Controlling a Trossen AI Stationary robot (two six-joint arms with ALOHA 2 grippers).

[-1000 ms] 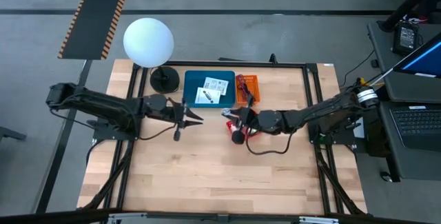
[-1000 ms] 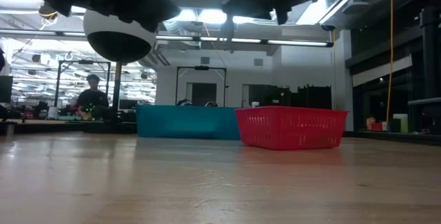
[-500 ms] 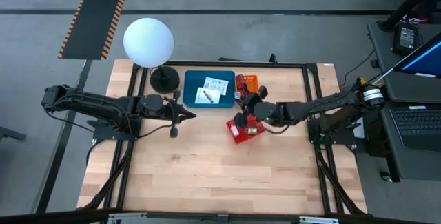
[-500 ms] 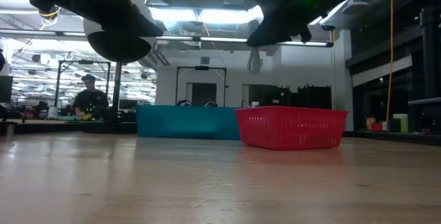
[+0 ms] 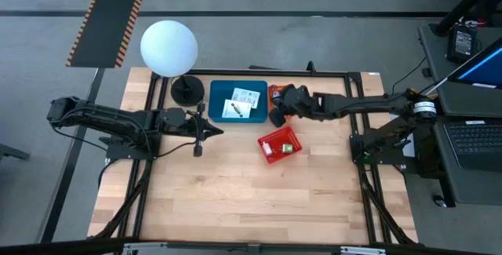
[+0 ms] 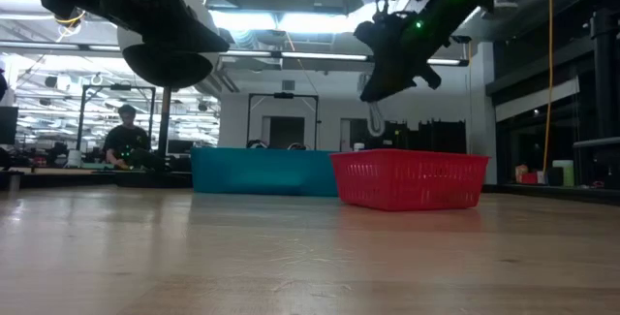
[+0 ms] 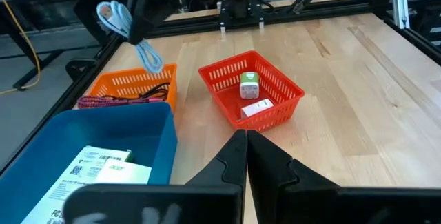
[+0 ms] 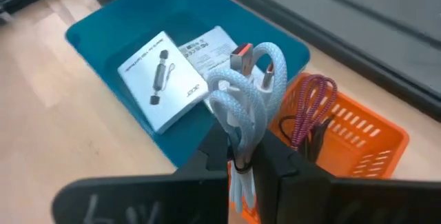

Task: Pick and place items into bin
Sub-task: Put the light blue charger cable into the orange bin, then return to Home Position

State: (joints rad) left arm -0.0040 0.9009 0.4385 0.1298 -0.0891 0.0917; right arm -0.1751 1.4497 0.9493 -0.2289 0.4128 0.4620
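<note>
High view: left gripper (image 5: 210,132) hangs over the table (image 5: 235,200) at about 9 o'clock from the table's middle, fingers pinched together, nothing in them. Right gripper (image 5: 278,116) sits over the seam between blue bin (image 5: 218,92) and orange basket (image 5: 284,92), at about 12 o'clock. Red basket (image 5: 279,145) stands near the middle, at 6 o'clock from the orange one. White cards (image 5: 239,103) lie in the blue bin. Globe lamp (image 5: 169,47) at 10 o'clock, off the table's corner.

Low view: right gripper (image 6: 373,87) hangs above the red basket (image 6: 409,179), a pale cable (image 6: 374,119) dangling from it. Blue bin (image 6: 262,171) just beside the red basket. A person (image 6: 123,141) sits far back.

Left wrist view: fingers (image 7: 234,158) closed tip to tip, empty. Red basket (image 7: 275,86) holds a white-green block (image 7: 249,85) and a white piece (image 7: 258,108). Maroon cable (image 7: 120,100) lies in the orange basket (image 7: 134,81).

Right wrist view: right gripper (image 8: 242,162) clamped on a coiled white-blue cable (image 8: 242,100), above the blue bin's (image 8: 131,24) edge and the orange basket (image 8: 365,141).
</note>
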